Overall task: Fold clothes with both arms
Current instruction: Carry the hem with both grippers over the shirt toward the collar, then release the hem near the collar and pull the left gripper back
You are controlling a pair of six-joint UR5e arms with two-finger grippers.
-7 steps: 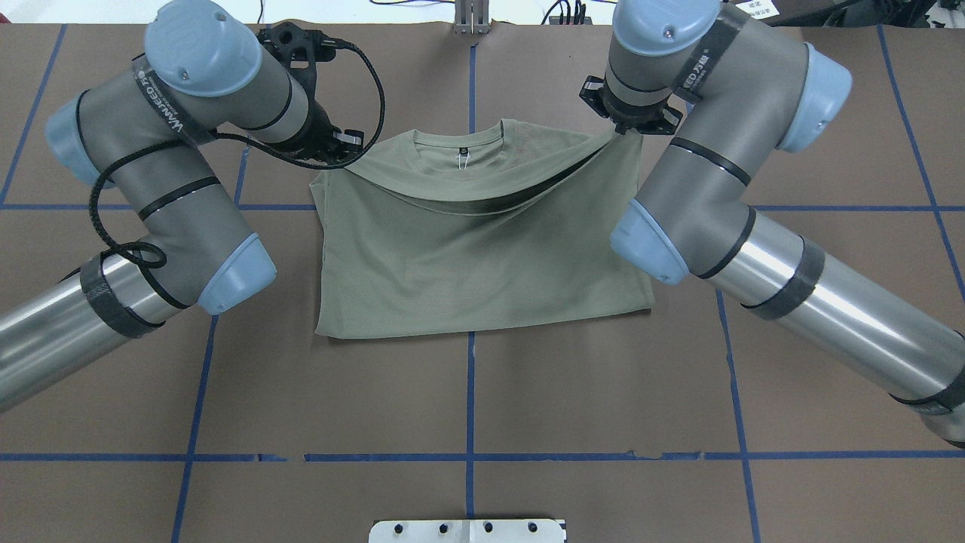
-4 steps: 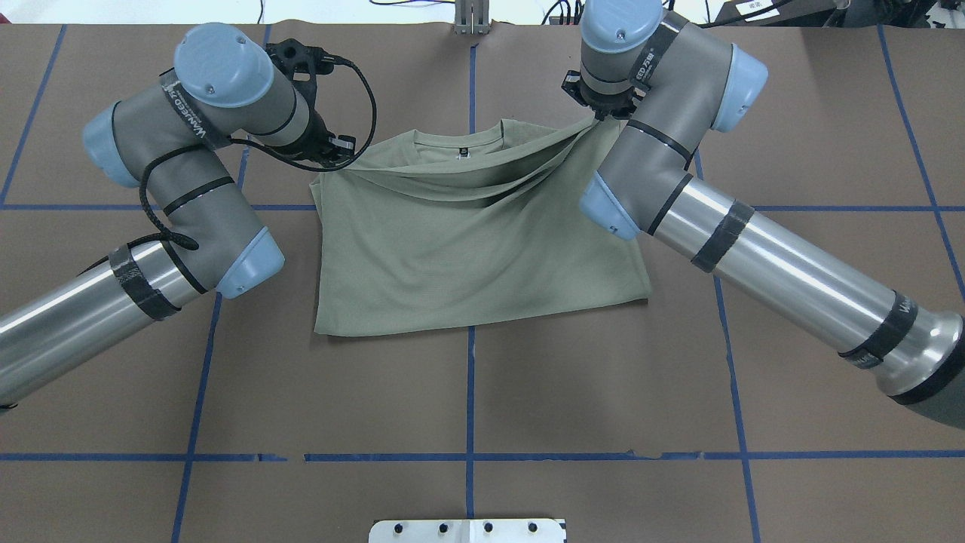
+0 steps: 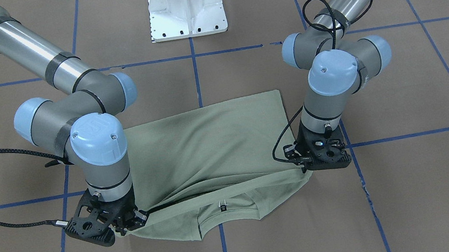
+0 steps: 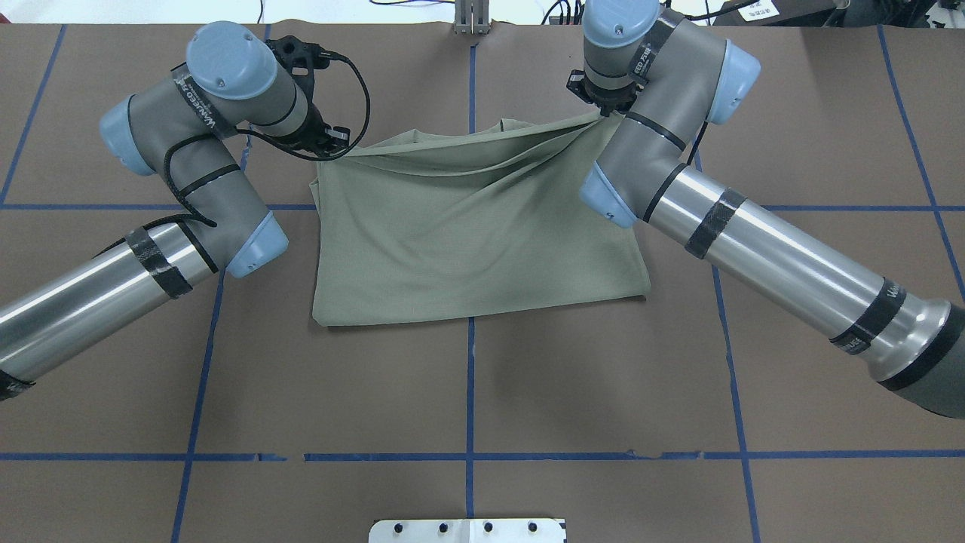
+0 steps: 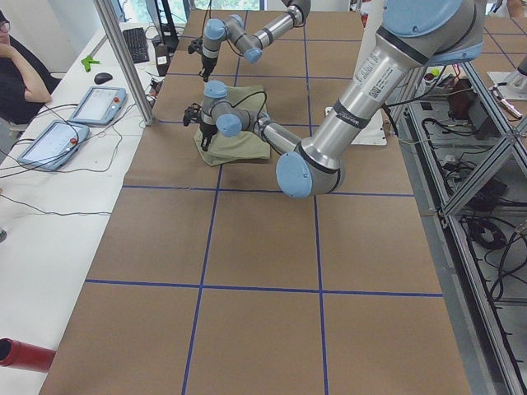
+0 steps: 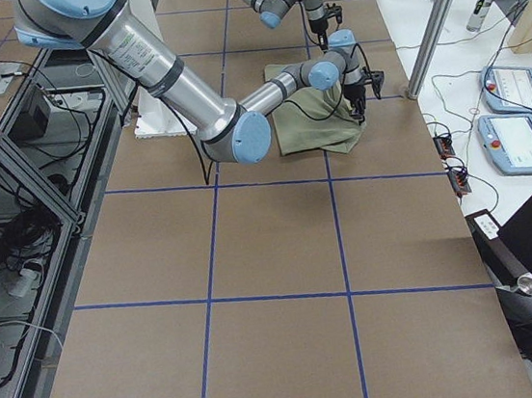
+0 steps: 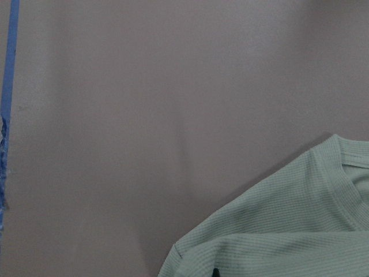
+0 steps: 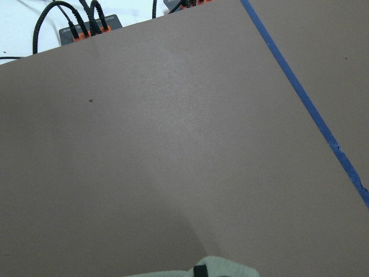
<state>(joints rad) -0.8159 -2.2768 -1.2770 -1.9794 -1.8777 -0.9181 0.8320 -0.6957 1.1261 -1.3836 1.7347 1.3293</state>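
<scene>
The pale sage-green shirt (image 4: pixel 467 249) lies folded on the brown table; its round neck and dark label (image 3: pixel 222 206) face the far edge. My left gripper (image 4: pixel 335 142) is shut on one corner of the upper layer, and my right gripper (image 4: pixel 603 111) is shut on the other. The fabric edge hangs taut between them, raised just above the collar. In the front-facing view the left gripper (image 3: pixel 306 169) is on the right and the right gripper (image 3: pixel 139 219) on the left. Each wrist view shows a shirt edge (image 7: pixel 288 231) (image 8: pixel 202 268) above bare table.
The white pedestal base (image 3: pixel 186 8) stands at the robot's side of the table. Blue tape lines (image 4: pixel 469 392) grid the brown cover. A seated person (image 5: pixel 16 74) and tablets (image 5: pixel 99 103) are beyond the far table edge.
Both grippers have carried the raised shirt edge farther toward the collar. In the overhead view the neck opening and label are now covered by the lifted layer. The right arm swung inward.
</scene>
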